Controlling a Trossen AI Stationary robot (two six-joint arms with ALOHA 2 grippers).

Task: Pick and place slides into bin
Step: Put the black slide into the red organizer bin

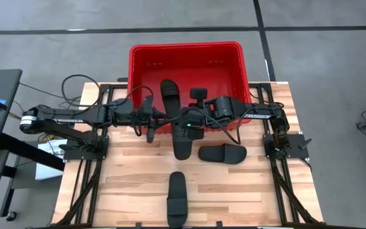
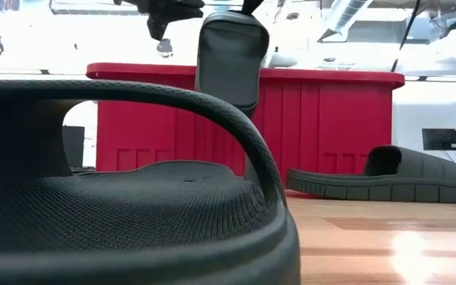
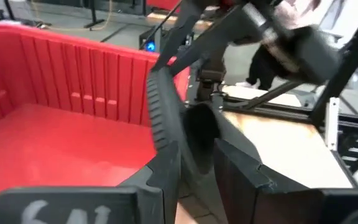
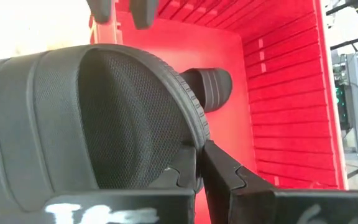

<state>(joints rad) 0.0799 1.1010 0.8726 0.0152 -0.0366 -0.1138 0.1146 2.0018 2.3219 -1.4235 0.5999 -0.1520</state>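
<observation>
The red bin (image 1: pixel 186 46) stands at the table's far edge, and one black slide (image 1: pixel 169 95) lies on its floor. My right gripper (image 1: pixel 186 130) is shut on a second slide (image 1: pixel 183 146), which hangs in front of the bin's near wall (image 2: pixel 331 119). My left gripper (image 1: pixel 150 132) hovers to the left of that slide at about the same height. Its fingers (image 4: pixel 143 12) are apart with nothing between them. A third slide (image 1: pixel 222 153) rests sole down on the table, to the right of the hanging one. Another slide (image 1: pixel 176 198) lies by the near edge. My right gripper pinches the ridged side edge of the slide's sole (image 4: pixel 194 146) between its two fingers, next to the mesh footbed. It comes from the table's right, slanting down. The slide hangs below the fingers, clear of the table, its lower end (image 2: pixel 229 95) toward the near edge.
Black frame rails (image 1: pixel 100 152) run along the table's left and right sides. Bare wood (image 1: pixel 132 172) lies between the two slides on the table and the left rail. A person's legs (image 3: pixel 272 68) show beyond the table.
</observation>
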